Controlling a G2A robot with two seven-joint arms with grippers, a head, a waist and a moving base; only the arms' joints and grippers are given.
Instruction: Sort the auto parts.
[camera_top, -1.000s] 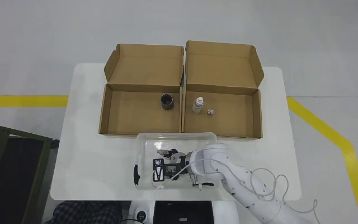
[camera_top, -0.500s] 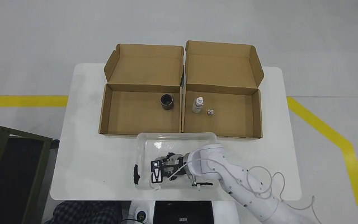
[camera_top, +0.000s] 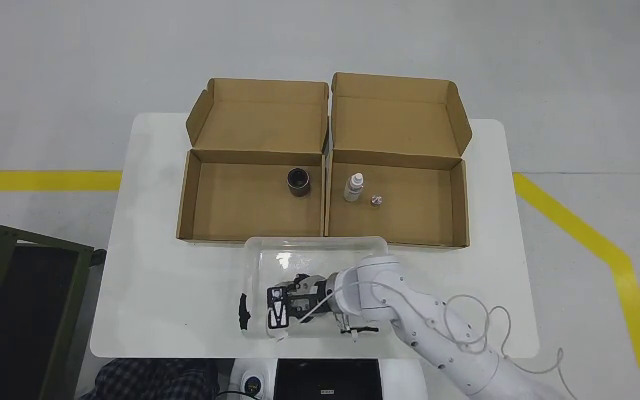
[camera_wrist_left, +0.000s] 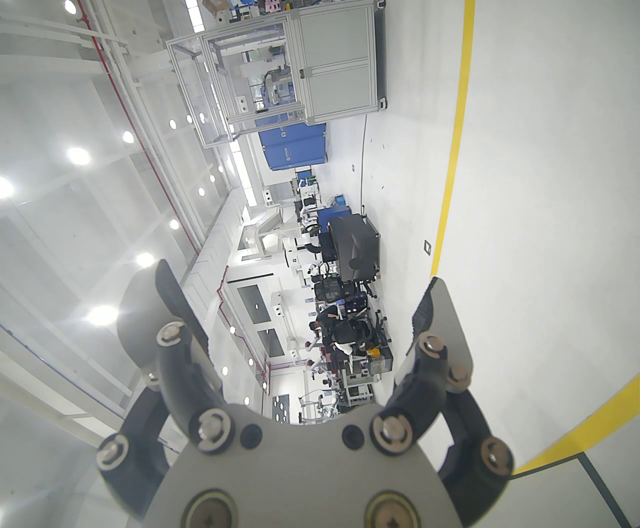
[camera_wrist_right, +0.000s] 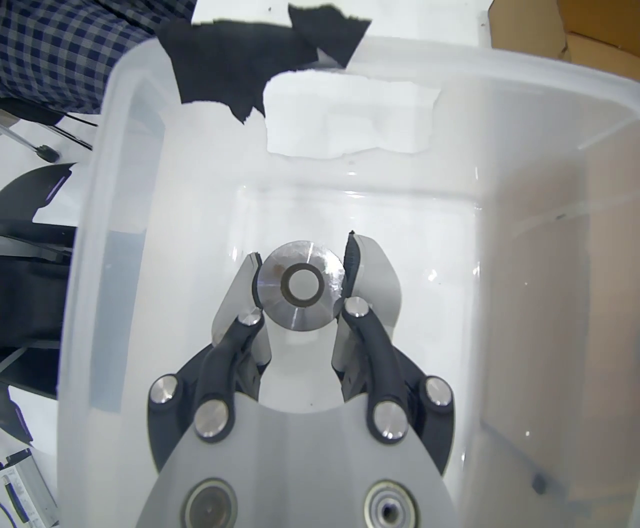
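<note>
Grab step: right claw (camera_wrist_right: 302, 261) is pinched on the metal ring (camera_wrist_right: 300, 286) inside the clear bin (camera_top: 315, 242) at 6 o'clock on the surface. Next it probably needs a straight lift toward the cardboard boxes (camera_top: 230, 205) at 12. Left claw (camera_wrist_left: 300, 280) is spread wide, holding nothing.

The white table (camera_top: 150, 250) bears an open cardboard box (camera_top: 230, 200), a second box (camera_top: 425, 205) alongside — and a clear bin (camera_top: 315, 240).

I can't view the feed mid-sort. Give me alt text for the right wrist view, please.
The right hand is closed on a round metal part with a centre hole, fingers touching opposite sides, inside the clear plastic bin. Black tape and a white label sit on the bin wall ahead of the hand.
</note>
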